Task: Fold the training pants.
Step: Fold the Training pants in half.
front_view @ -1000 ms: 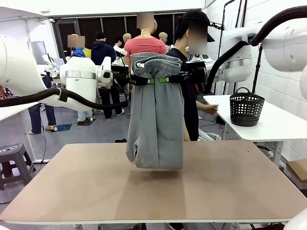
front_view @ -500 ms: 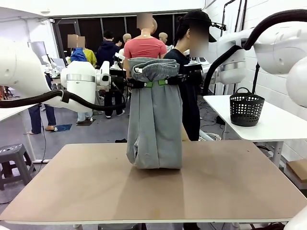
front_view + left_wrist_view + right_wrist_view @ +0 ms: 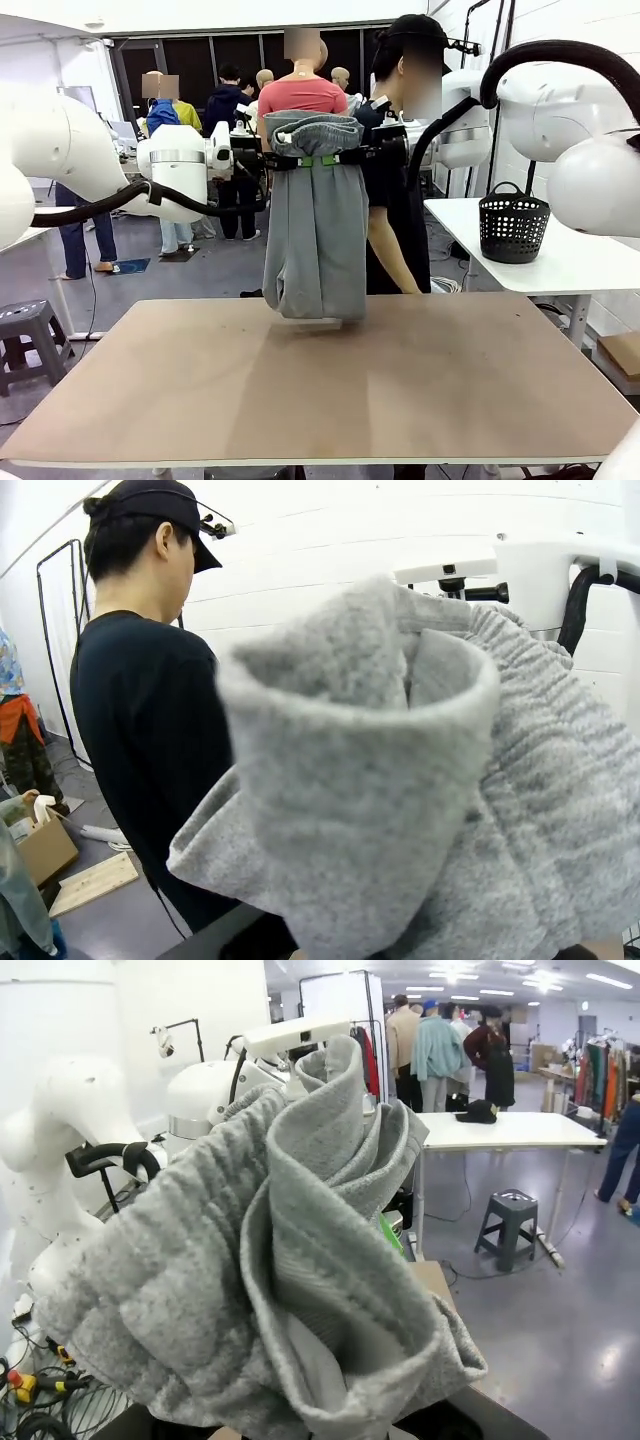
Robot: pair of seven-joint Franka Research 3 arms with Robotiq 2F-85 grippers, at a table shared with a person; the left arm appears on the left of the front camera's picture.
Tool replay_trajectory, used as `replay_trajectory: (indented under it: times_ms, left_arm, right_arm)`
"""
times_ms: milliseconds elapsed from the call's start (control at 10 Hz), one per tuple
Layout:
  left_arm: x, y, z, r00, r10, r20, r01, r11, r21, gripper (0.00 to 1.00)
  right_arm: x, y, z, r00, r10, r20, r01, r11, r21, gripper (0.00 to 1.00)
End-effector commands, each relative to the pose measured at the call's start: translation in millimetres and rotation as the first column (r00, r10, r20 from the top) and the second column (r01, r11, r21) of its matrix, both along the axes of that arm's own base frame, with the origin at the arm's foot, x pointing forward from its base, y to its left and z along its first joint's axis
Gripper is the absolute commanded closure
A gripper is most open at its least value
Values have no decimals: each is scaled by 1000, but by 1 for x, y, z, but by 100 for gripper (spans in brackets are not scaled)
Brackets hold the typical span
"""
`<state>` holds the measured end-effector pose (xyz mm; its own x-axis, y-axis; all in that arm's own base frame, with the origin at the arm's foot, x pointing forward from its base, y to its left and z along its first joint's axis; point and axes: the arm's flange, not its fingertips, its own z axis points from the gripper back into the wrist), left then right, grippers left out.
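Hanging in the upper middle of the front view: one pair of training pants [image 3: 317,235], light grey, held up high above the worktop [image 3: 330,380]. Being pinched at the bunched waistband by two grippers, one on each side. Coming in from the left of the frame, the left gripper [image 3: 291,162], with its green-padded fingers [image 3: 303,161] pressed tight on the cloth. Coming in from the right of the frame, the right gripper [image 3: 346,157], also squeezing the waistband with its fingers [image 3: 331,159]. Sitting very close to each other, the two grippers, with a rolled lump of waistband bulging over the top of them.

Dangling straight down, the two legs, lying one against the other. Hovering just above the brown worktop near its far edge, the bottom ends of the legs; touching it or not, hard to tell.

Filling most of the left wrist view, the fuzzy grey cloth [image 3: 420,780], folded over itself. Filling the lower left and middle of the right wrist view too, the same cloth [image 3: 270,1290] in thick folds.

Standing behind the pants, in the upper middle of the front view, one person [image 3: 395,200] in a black top and black cap. Sitting on a white side table [image 3: 580,262] at the right of the frame, one black basket [image 3: 514,226].
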<state>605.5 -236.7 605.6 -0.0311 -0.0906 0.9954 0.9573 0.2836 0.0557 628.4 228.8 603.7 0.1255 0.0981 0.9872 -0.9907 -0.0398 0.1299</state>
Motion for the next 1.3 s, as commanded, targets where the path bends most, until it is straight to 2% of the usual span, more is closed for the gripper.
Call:
replay_trajectory:
  times_ms: [0, 300, 500, 600, 800, 1000, 1200]
  left_arm:
    - [11, 14, 0, 997, 83, 0, -83, 996, -10, 100]
    - [-5, 30, -44, 997, 64, -42, -65, 997, -41, 100]
    - [-22, 34, -61, 995, 45, -93, -52, 995, -82, 100]
    - [-40, 32, -63, 991, 30, -133, -43, 994, -101, 100]
    - [-77, 34, -74, 964, -25, -264, -6, 993, -115, 100]
    - [-105, 37, -101, 936, -98, -338, 39, 983, -177, 100]
    - [-124, 35, -128, 898, -100, -429, -2, 973, -232, 100]
  right_arm:
    - [-4, -5, -11, 999, 45, -17, -46, 997, -59, 100]
    - [-32, -12, -62, 995, 66, -79, -72, 995, -76, 100]
    - [-53, -12, -77, 990, 71, -121, -79, 995, -57, 100]
    - [-64, -13, -76, 988, 68, -138, -73, 997, -36, 100]
    - [-81, -12, -90, 955, 91, -283, -92, 996, 10, 100]
    - [-98, -24, -121, 911, 41, -411, -52, 999, -14, 100]
    - [-109, -30, -152, 866, 19, -500, -26, 1000, -6, 100]
